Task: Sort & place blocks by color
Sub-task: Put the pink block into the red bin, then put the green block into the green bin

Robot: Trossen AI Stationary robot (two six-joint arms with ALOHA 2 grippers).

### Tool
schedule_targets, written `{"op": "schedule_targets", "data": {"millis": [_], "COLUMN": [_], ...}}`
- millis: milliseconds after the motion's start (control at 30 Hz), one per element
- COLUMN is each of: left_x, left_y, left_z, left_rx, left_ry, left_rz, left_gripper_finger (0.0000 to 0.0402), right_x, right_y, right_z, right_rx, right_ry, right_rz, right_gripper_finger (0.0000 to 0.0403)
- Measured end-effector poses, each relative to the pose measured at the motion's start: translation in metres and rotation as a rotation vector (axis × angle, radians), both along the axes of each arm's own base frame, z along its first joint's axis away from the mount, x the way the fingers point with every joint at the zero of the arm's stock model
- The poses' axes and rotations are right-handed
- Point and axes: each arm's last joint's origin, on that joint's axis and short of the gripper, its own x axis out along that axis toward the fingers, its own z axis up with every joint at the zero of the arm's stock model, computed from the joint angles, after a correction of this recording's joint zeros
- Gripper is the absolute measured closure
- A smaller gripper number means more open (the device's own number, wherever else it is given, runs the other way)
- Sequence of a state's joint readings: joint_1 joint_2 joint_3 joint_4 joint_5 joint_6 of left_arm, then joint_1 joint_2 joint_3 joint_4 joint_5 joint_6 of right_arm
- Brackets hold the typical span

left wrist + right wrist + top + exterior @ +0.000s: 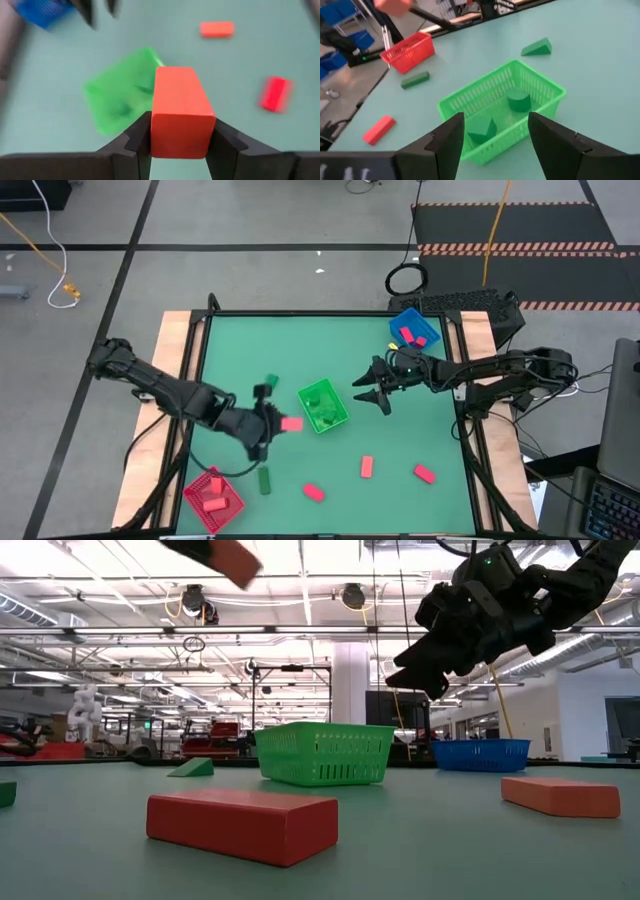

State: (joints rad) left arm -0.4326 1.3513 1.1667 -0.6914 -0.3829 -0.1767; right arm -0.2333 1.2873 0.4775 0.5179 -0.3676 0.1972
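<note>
Red block (181, 112) clamped between left gripper (268, 423) fingers, held above the mat at nine o'clock from green bin (323, 406). Right gripper (495, 135) half open, holding nothing, hovering at three o'clock from that bin. Other blocks scattered toward six o'clock.

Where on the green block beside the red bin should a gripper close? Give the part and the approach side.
Grip the green block across its narrow width, at mid-length, coming straight down from above. It lies flat as a long bar, with both long sides clear. The red bin stands apart from it, so the fingers should probably fit.
</note>
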Motion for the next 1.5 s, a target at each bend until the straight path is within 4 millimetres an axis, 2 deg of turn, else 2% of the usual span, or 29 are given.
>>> {"op": "schedule_targets", "data": {"millis": [100, 233, 367, 633, 833, 1100, 1333, 1500], "left_x": [-0.01, -0.029, -0.053, -0.089, -0.1, -0.095, -0.093, -0.094], "left_y": [-0.018, -0.041, -0.054, -0.088, -0.115, -0.133, -0.137, -0.129], "left_z": [-0.001, -0.007, -0.015, -0.017, -0.025, -0.05, -0.063, -0.064], "left_rx": [-0.149, -0.229, -0.279, -0.549, -0.707, -0.679, -0.616, -0.546], "left_ry": [0.033, 0.137, 0.265, 0.437, 0.567, 0.612, 0.634, 0.653], "left_rz": [0.006, -0.026, 0.097, 0.292, 0.359, 0.477, 0.497, 0.517], "left_gripper_finger": [0.0267, 0.0267, 0.0267, 0.0267, 0.0267, 0.0264, 0.0136, 0.0081], "right_x": [0.0, 0.0, 0.0, 0.0, 0.001, 0.002, 0.001, 0.001], "right_y": [0.0, 0.001, 0.002, 0.002, 0.001, 0.001, 0.001, 0.001], "right_z": [0.0, -0.001, -0.001, -0.001, 0.002, 0.004, 0.003, 0.003], "right_rx": [-0.004, -0.024, -0.048, -0.102, -0.129, -0.134, -0.105, -0.086], "right_ry": [-0.001, 0.002, -0.002, -0.011, -0.04, -0.061, -0.048, -0.047], "right_rz": [0.002, 0.014, 0.028, 0.046, 0.051, 0.046, 0.037, 0.029], "right_gripper_finger": [0.019, 0.019, 0.019, 0.019, 0.019, 0.019, 0.019, 0.019]}}
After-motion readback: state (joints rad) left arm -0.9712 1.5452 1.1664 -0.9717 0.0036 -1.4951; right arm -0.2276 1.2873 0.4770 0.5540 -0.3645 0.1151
